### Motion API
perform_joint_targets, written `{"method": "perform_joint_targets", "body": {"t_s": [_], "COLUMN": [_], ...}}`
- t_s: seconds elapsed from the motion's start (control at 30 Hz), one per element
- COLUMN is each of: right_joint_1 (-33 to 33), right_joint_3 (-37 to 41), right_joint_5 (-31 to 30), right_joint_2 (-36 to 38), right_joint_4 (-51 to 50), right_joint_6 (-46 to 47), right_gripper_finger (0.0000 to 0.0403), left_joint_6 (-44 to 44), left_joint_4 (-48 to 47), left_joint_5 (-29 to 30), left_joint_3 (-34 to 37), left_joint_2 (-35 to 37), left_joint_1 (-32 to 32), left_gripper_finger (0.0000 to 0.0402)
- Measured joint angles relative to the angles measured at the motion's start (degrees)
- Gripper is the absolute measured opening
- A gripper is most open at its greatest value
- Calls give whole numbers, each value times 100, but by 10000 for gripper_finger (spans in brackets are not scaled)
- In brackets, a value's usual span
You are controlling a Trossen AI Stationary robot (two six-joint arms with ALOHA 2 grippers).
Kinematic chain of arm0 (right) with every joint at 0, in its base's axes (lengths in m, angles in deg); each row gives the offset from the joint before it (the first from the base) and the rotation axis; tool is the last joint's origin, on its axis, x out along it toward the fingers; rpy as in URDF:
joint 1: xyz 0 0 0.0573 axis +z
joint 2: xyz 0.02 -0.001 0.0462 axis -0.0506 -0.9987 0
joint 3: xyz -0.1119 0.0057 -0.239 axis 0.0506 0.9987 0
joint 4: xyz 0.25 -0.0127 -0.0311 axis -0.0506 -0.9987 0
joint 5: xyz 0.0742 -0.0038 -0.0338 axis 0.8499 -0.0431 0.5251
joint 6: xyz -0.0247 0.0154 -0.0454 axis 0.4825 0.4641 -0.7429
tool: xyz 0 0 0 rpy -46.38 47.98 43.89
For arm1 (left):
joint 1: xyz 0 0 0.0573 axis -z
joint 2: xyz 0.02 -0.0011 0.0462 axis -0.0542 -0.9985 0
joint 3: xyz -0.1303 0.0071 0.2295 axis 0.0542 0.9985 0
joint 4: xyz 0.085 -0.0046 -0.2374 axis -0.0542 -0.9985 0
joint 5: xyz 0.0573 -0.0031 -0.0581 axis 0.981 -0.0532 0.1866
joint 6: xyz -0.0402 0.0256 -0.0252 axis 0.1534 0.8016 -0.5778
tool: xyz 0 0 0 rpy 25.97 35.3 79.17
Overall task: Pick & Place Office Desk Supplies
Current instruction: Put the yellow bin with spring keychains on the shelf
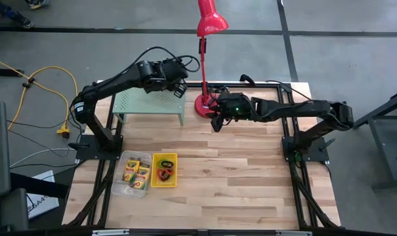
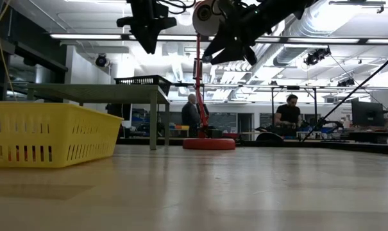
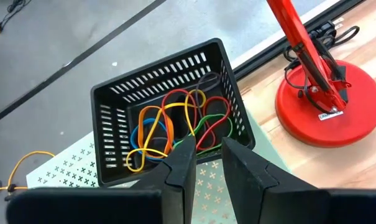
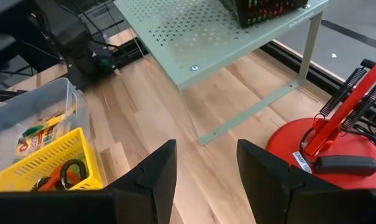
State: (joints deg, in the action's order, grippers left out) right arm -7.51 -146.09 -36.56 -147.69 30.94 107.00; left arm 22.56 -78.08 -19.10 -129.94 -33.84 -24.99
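Observation:
A black mesh bin [image 3: 169, 106] holding coloured loops [image 3: 175, 121] stands on the light-green rack [image 1: 146, 105]. My left gripper [image 3: 206, 158] hovers just above the bin's near rim, open, with nothing between its fingers. My right gripper [image 4: 206, 168] hangs open in the air over the table [image 1: 250, 190], beside the red lamp's base [image 1: 203, 105]. At the near left a clear bin [image 1: 134, 174] holds two yellow crayon boxes [image 1: 138, 172]. Beside it, a yellow bin [image 1: 164, 170] holds the scissors [image 1: 163, 172].
The tall red lamp [image 1: 210, 19] rises between the two arms, its cord coiled at the base [image 4: 327, 146]. The rack stands on thin legs [image 4: 309, 43] at the far left. Bare wood fills the middle and right of the table. People stand in the room beyond [image 2: 192, 112].

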Motion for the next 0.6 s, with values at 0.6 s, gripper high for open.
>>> {"method": "perform_joint_targets", "body": {"t_s": [0.6], "right_joint_1": [0], "right_joint_3": [5], "right_joint_5": [-20], "right_joint_2": [0], "right_joint_4": [-9], "right_joint_6": [-2], "right_gripper_finger": [155], "left_joint_6": [61], "left_joint_4": [29], "left_joint_5": [44], "left_joint_3": [2], "left_joint_2": [148], "left_joint_1": [37], "left_gripper_finger": [72]}}
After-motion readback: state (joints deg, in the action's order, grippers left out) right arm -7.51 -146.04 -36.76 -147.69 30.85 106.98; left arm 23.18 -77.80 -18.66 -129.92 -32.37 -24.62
